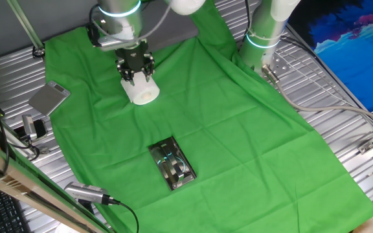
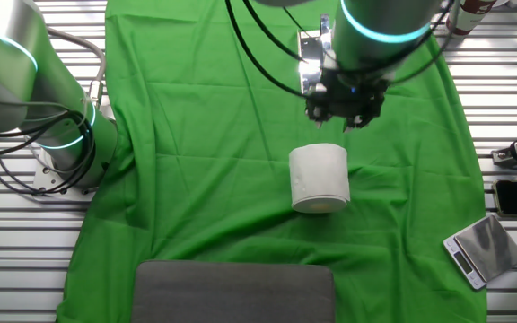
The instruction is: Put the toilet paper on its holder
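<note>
The toilet paper (image 1: 141,90) is a small white roll lying on its side on the green cloth at the back left; it also shows in the other fixed view (image 2: 319,177). My gripper (image 1: 135,70) hangs just above it with dark fingers spread less wide than the roll. In the other fixed view the gripper (image 2: 344,118) is apart from the roll, with a strip of green cloth between them. The holder (image 1: 172,165) is a shiny chrome plate with a bar, lying flat on the cloth near the front, well away from the roll. It does not show in the other fixed view.
A dull grey flat scale (image 1: 50,97) lies off the cloth's left edge, also seen in the other view (image 2: 483,247). A second arm's base (image 1: 261,39) stands at the back right. A dark grey slab (image 2: 232,292) fills that view's bottom edge. Cables cross the slatted table.
</note>
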Available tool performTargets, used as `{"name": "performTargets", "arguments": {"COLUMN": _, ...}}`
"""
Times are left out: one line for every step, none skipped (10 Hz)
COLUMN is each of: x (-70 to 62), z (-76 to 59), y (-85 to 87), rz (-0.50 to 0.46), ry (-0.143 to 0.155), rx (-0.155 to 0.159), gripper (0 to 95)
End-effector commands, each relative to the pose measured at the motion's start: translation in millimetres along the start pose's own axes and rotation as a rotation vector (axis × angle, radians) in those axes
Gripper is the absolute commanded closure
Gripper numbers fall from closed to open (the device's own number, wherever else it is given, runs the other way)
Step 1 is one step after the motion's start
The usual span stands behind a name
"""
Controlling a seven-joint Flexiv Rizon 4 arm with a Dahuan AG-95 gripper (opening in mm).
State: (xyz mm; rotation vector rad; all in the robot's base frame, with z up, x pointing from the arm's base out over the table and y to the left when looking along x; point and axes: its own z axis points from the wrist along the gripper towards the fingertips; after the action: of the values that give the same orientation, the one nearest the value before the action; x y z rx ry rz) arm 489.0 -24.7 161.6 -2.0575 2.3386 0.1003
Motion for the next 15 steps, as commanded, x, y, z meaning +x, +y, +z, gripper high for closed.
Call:
{"name": "performTargets", "arguments": {"x": 18.9, "z": 11.8, "y": 3.4, "rz": -0.092, "ry": -0.013, "rx": -0.001, "gripper": 38.0}}
{"name": "performTargets", "arguments": {"x": 20.9, "z": 11.2, "y": 4.2, "rz": -0.092, "ry": -0.013, "rx": -0.001, "gripper": 38.0}}
{"name": "performTargets", "arguments": {"x": 21.9, "z": 10.5, "y": 4.7, "rz": -0.081, "ry": -0.005, "rx": -0.001, "gripper": 38.0}}
{"name": "performTargets", "arguments": {"x": 21.8, "z": 9.7, "y": 4.8, "rz": -0.078, "ry": -0.004, "rx": -0.001, "gripper": 38.0}}
{"name": "performTargets", "arguments": {"x": 20.0, "z": 4.0, "y": 5.0, "rz": -0.046, "ry": 0.021, "rx": 0.001, "gripper": 19.0}}
{"name": "performTargets", "arguments": {"x": 20.0, "z": 4.0, "y": 5.0, "rz": -0.030, "ry": 0.053, "rx": 0.005, "gripper": 19.0}}
{"name": "performTargets", "arguments": {"x": 20.0, "z": 4.0, "y": 5.0, "rz": -0.018, "ry": 0.063, "rx": 0.006, "gripper": 19.0}}
{"name": "performTargets", "arguments": {"x": 20.0, "z": 4.0, "y": 5.0, "rz": 0.002, "ry": 0.073, "rx": 0.009, "gripper": 19.0}}
{"name": "performTargets", "arguments": {"x": 20.0, "z": 4.0, "y": 5.0, "rz": 0.004, "ry": 0.085, "rx": 0.015, "gripper": 19.0}}
{"name": "performTargets", "arguments": {"x": 20.0, "z": 4.0, "y": 5.0, "rz": 0.009, "ry": 0.079, "rx": 0.015, "gripper": 19.0}}
{"name": "performTargets", "arguments": {"x": 20.0, "z": 4.0, "y": 5.0, "rz": 0.015, "ry": 0.081, "rx": 0.015, "gripper": 19.0}}
{"name": "performTargets", "arguments": {"x": 20.0, "z": 4.0, "y": 5.0, "rz": 0.005, "ry": 0.091, "rx": 0.015, "gripper": 19.0}}
{"name": "performTargets", "arguments": {"x": 20.0, "z": 4.0, "y": 5.0, "rz": 0.001, "ry": 0.087, "rx": 0.014, "gripper": 19.0}}
{"name": "performTargets", "arguments": {"x": 20.0, "z": 4.0, "y": 5.0, "rz": -0.025, "ry": 0.094, "rx": 0.017, "gripper": 19.0}}
{"name": "performTargets", "arguments": {"x": 20.3, "z": 5.2, "y": 5.1, "rz": -0.059, "ry": 0.080, "rx": 0.016, "gripper": 19.0}}
